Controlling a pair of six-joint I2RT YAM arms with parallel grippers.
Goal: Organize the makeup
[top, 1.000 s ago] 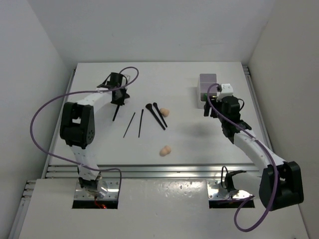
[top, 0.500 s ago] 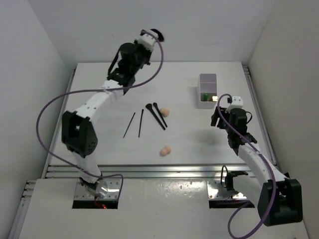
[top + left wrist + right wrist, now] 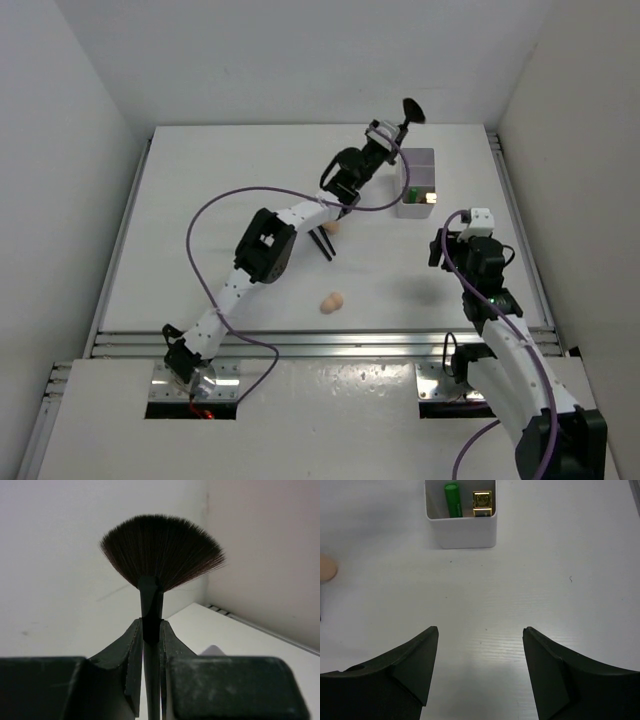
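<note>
Clamping a black fan-bristled brush [image 3: 161,550] whose lower handle is hidden, the left gripper [image 3: 397,129] sits upper centre, while the right gripper [image 3: 480,642] gapes empty below a top-cropped white plastic box [image 3: 465,532].

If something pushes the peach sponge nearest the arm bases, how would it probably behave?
The peach sponge is egg-shaped, so it would probably roll or wobble rather than slide straight. It looks small and foam-like, so it is likely light and squashy when gripped.

fan brush [image 3: 161,555] handle mostly hidden, sponge [image 3: 326,568] cropped
</note>
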